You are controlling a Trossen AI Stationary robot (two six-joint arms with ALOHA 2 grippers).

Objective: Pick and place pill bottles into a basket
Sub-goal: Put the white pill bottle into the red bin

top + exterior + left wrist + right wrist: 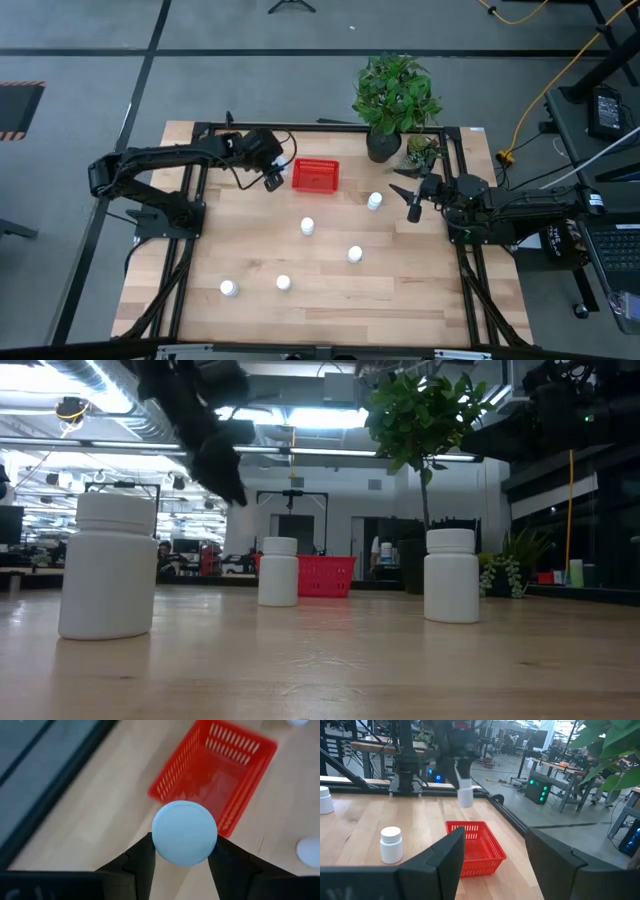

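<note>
My left gripper (pixel 271 181) is shut on a white pill bottle (pixel 184 833) and holds it in the air just left of the red basket (pixel 315 175). The right wrist view shows this bottle (pixel 465 795) above the table behind the basket (pixel 476 846). Several more white bottles stand upright on the table: one right of the basket (pixel 375 201), one in the middle (pixel 307 227), one further right (pixel 354 254), and two near the front (pixel 283 283) (pixel 229 288). My right gripper (pixel 408 200) is open and empty at the table's right side. My left gripper pinches the bottle's upper sides (pixel 156 840) between its two fingers. The fingers (pixel 461 772) come from above, pointing down. The bottle hangs upright below them, lifted clear of the table, beside the basket's left wall.
A dark pot with a green plant (pixel 390 100) stands at the far edge, right of the basket, with a smaller plant (pixel 422 150) beside it. A black frame (pixel 200 130) runs round the table. In the low view three bottles (pixel 108 565) (pixel 278 571) (pixel 450 575) stand before the basket (pixel 327 575).
</note>
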